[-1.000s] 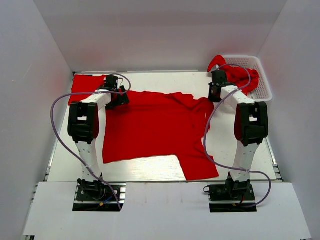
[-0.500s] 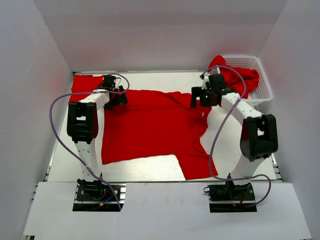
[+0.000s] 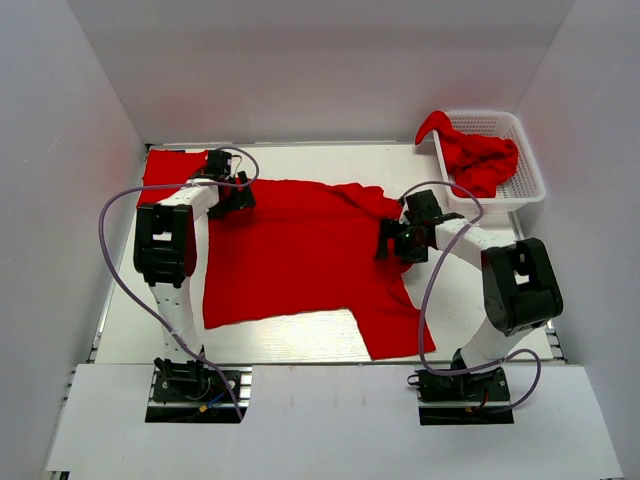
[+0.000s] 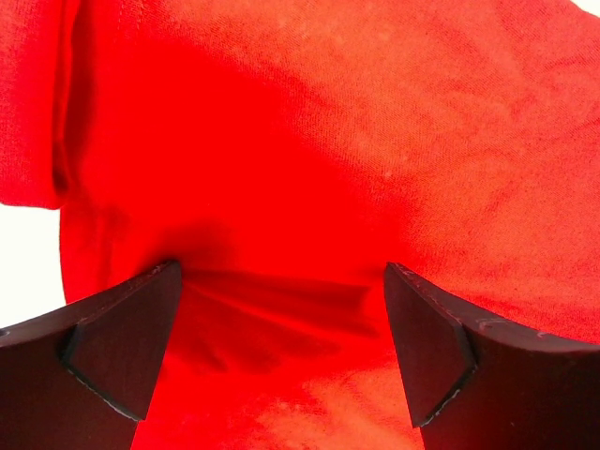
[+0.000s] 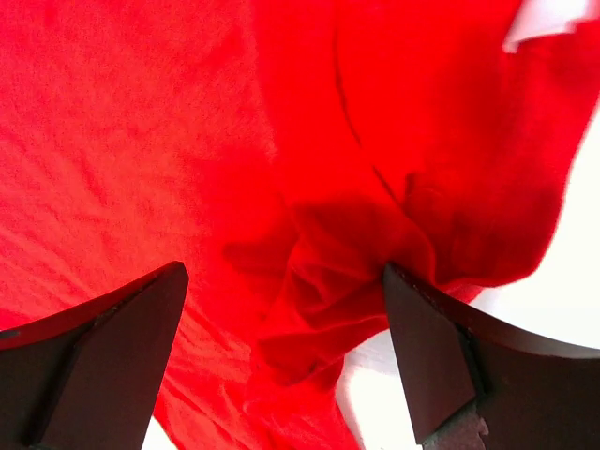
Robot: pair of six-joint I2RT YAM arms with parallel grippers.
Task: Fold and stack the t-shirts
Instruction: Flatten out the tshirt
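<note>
From where I stand, the job looks barely begun. One spread t-shirt (image 3: 290, 260) lies open and flat across the middle of the table (image 3: 300, 338), not yet folded. Its right side is rumpled, with a bunched sleeve (image 5: 328, 272) gathered into creases.

The left gripper (image 3: 228, 190) hangs over the shirt's upper left corner with its jaws wide and nothing held, only creased cloth beneath. The right gripper (image 3: 393, 240) sits low over that bunched right edge, also gaping and empty.

In the upper left corner a flat red piece (image 3: 165, 165) peeks out behind the left arm. It may be a shirt already folded, but I cannot tell.

More crumpled t-shirts (image 3: 480, 160) wait in the white basket (image 3: 530, 180) at the upper right, one draped over its rim. So most of the folding and stacking remains.

The right arm's cable loops above the shirt's right side, and I'd judge it could snag.
</note>
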